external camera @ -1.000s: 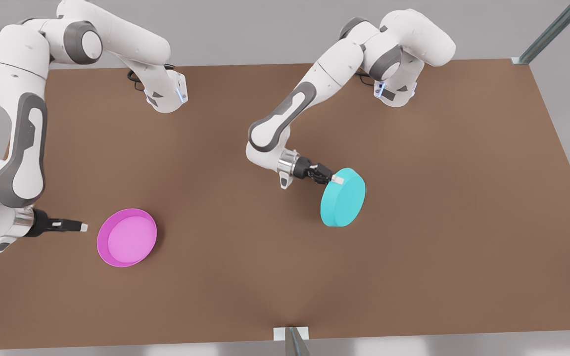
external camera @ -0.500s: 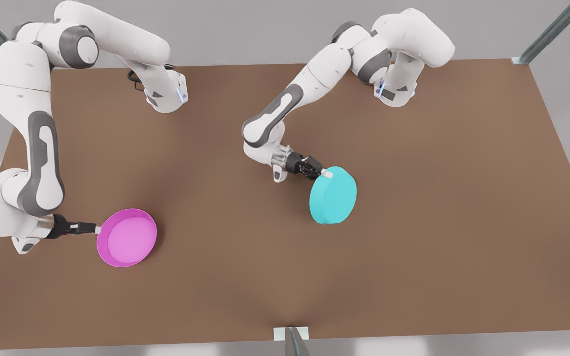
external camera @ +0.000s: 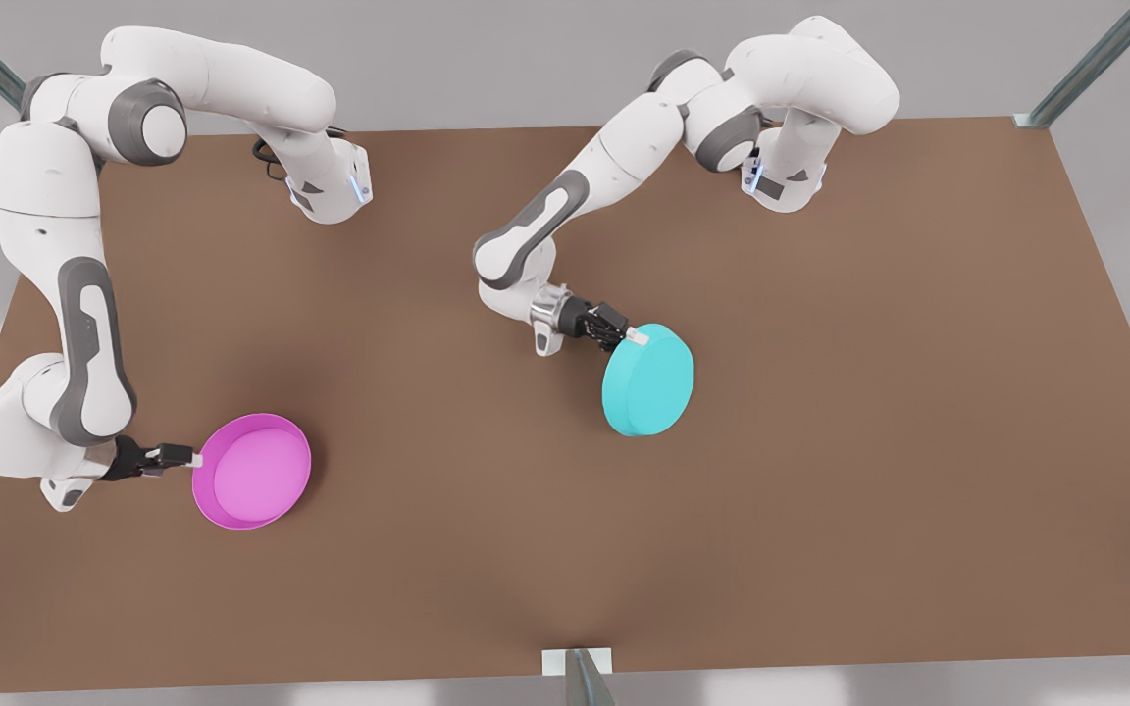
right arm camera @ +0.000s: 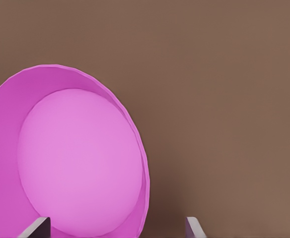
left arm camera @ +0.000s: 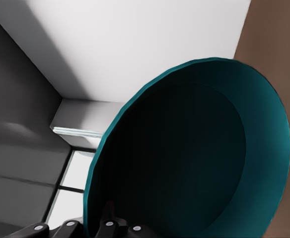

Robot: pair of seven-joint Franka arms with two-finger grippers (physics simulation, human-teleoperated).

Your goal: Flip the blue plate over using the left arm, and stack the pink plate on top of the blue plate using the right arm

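Observation:
The blue plate [external camera: 648, 380] hangs tilted near the table's middle, its plain underside facing the front view. My left gripper [external camera: 636, 336] is shut on its upper rim. In the left wrist view the blue plate's [left arm camera: 184, 158] dark hollow inside looms close, with the left gripper [left arm camera: 93, 228] clamped on its edge. The pink plate [external camera: 253, 473] lies right side up at the front view's left. My right gripper [external camera: 194, 458] is at its rim, open. In the right wrist view the pink plate's [right arm camera: 80, 163] rim passes between the spread fingertips [right arm camera: 38, 227].
The brown table [external camera: 918, 392] stretches wide on the front view's right and along the near side. Both arm bases [external camera: 330, 186] [external camera: 786, 181] stand at the back edge. A metal post [external camera: 580, 672] rises at the middle of the near edge.
The left gripper carried the blue plate toward the front view's left and slightly toward its top, turning its underside more toward the camera. The right gripper advanced to the pink plate's rim.

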